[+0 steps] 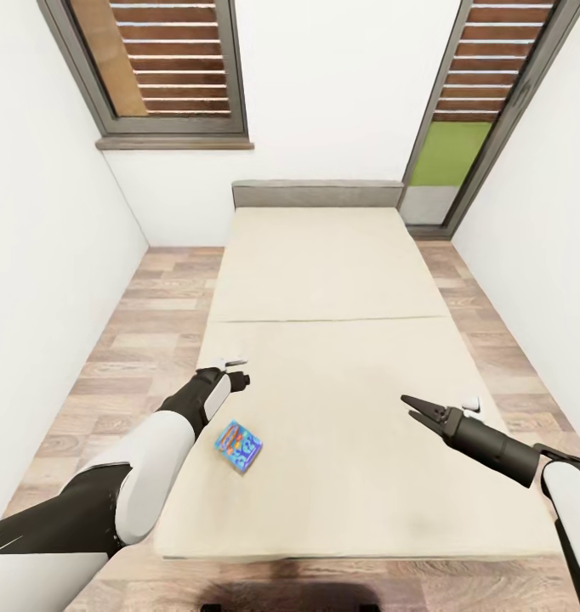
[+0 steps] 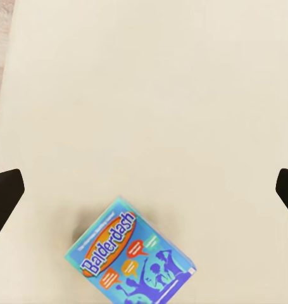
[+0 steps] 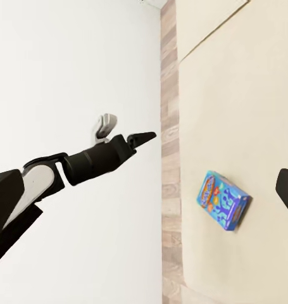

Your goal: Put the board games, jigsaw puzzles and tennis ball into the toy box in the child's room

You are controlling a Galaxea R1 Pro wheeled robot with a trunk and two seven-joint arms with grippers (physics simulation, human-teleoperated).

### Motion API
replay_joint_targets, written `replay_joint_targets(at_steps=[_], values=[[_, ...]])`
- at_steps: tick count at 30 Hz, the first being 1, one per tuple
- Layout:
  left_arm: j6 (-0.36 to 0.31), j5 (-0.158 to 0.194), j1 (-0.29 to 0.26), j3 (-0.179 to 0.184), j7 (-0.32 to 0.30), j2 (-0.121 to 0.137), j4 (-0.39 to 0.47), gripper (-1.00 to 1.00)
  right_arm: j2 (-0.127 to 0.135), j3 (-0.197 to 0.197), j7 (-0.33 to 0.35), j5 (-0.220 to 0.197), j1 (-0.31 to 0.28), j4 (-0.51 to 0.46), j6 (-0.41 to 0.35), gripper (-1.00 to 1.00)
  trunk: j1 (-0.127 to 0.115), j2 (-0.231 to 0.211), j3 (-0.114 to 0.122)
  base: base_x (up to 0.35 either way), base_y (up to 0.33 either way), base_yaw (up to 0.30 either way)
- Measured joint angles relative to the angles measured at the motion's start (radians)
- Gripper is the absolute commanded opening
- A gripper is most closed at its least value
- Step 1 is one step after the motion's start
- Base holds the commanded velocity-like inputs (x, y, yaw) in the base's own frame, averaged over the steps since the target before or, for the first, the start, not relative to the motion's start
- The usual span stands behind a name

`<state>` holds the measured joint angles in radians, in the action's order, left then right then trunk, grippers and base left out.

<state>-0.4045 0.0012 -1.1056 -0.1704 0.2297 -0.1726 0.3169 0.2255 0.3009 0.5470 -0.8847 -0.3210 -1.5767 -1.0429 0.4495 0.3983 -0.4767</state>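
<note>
One board game (image 1: 239, 445), a light-blue box with an orange logo, lies flat on the cream bed (image 1: 324, 280) near its left front corner. My left gripper (image 1: 237, 378) hovers over the mattress just beyond the box, not touching it. The left wrist view looks down on the board game (image 2: 134, 256), and the dark fingertips (image 2: 4, 196) stand far apart at both picture edges, so the gripper is open and empty. My right gripper (image 1: 412, 408) hangs over the bed's right side, fingers spread and empty. From the right wrist view the board game (image 3: 225, 201) lies beyond one fingertip (image 3: 286, 190).
A grey headboard (image 1: 317, 194) stands against the far white wall between two shuttered windows (image 1: 167, 59). Strips of wood-plank floor (image 1: 154, 323) run along both sides of the bed, with white walls close on the left and right.
</note>
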Motion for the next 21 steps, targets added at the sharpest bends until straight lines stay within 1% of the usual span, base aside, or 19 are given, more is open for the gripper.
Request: replay_joint_targets(at_steps=[1,3,4,5,6,8,9,10,11,14,21], values=[[0.0,0.0,0.0,0.0,0.0,0.0,0.0,1.0,0.0,0.002,0.014,-0.002,0.0,0.0,0.0,1.0,0.0,0.0,-0.002,0.0,0.0,0.0],[0.0,0.0,0.0,0.0,0.0,0.0,0.0,1.0,0.0,0.006,0.077,-0.012,-0.001,-0.001,0.0,1.0,0.0,0.0,-0.005,0.0,0.0,0.0],[0.0,0.0,0.0,0.0,-0.001,0.0,0.0,1.0,0.0,0.009,0.133,-0.019,-0.002,-0.001,0.0,1.0,0.0,0.0,-0.007,0.0,0.0,0.0],[0.0,0.0,0.0,0.0,-0.001,0.0,0.0,1.0,0.0,0.011,0.165,-0.021,-0.002,-0.001,0.0,1.0,0.0,0.0,-0.008,0.0,0.0,0.0],[0.0,0.0,0.0,0.0,-0.001,0.0,0.0,1.0,0.001,0.013,0.223,-0.025,-0.003,-0.002,0.0,1.0,0.0,0.0,-0.01,0.0,0.0,0.0],[0.0,0.0,0.0,0.001,-0.001,0.0,0.0,1.0,0.007,0.014,0.272,-0.025,-0.004,-0.002,0.0,1.0,0.0,0.0,-0.013,0.0,0.0,0.0],[-0.001,0.0,0.0,0.001,-0.001,0.0,0.0,1.0,0.017,0.014,0.303,-0.025,-0.004,-0.002,-0.001,1.0,0.0,0.0,-0.015,0.0,0.0,0.0],[-0.001,0.0,0.0,0.001,-0.001,0.0,0.0,1.0,0.023,0.014,0.315,-0.025,-0.004,-0.002,-0.001,1.0,0.0,0.0,-0.016,0.0,0.0,0.0],[-0.001,0.0,0.0,0.001,-0.001,0.0,0.0,1.0,0.035,0.013,0.331,-0.025,-0.004,-0.002,-0.001,1.0,0.0,0.0,-0.018,0.0,0.0,0.0],[-0.001,0.0,0.0,0.001,-0.001,0.0,0.0,1.0,0.049,0.012,0.347,-0.025,-0.005,-0.002,-0.001,1.0,0.0,0.0,-0.023,0.0,0.0,0.0],[0.0,0.0,0.0,0.001,-0.001,0.001,0.0,1.0,0.057,0.011,0.357,-0.02,-0.004,-0.002,-0.001,1.0,0.0,0.0,-0.035,0.0,0.0,0.0]])
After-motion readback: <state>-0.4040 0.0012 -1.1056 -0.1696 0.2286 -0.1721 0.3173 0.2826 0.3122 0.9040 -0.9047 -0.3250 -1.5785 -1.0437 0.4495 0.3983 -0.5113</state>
